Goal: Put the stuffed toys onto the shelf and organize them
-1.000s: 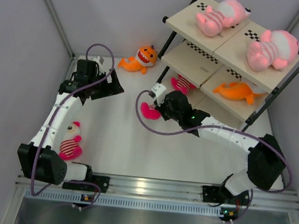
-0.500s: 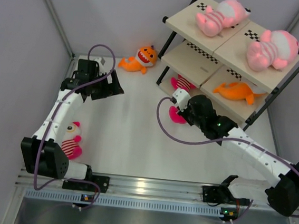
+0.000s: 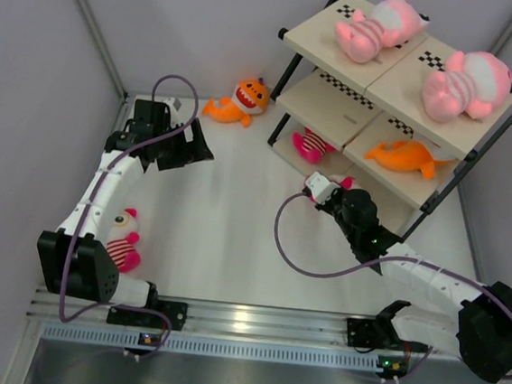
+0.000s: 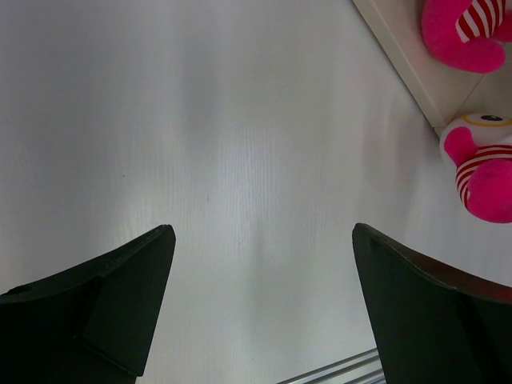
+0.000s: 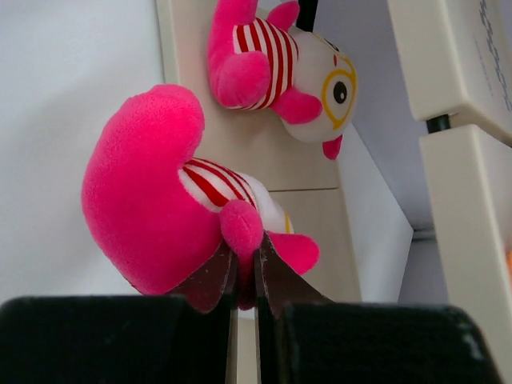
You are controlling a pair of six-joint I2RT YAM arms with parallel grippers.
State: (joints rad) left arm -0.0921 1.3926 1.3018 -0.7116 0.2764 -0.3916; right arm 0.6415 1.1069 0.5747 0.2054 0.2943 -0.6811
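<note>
Your right pincer (image 5: 246, 272) is clenched on the pink striped toy (image 5: 148, 212), nipping it by one small limb, so the grip looks thin. The toy hangs at the front lip of the shelf's bottom board (image 5: 256, 156), low near the shelf's middle. Here is what matters: in the wrist view the plump body bulges left of the fingers, out over the desk (image 3: 233, 244), while the board runs straight ahead. The toy's long axis lies slanted across the board's front edge, not along it. I'd say you want to carry it forward and a touch right before letting go, or the body may roll off the lip. Mind the second striped toy (image 5: 264, 64) lying further in on the same board; there looks to be room short of it.

Your left pincer (image 4: 260, 296) is released, jaws wide, over bare desk near the far-left corner. It is the nearer arm for the orange toy (image 3: 239, 100) at the desk's far edge, and for the striped toy (image 3: 122, 244) beside its own base.
</note>
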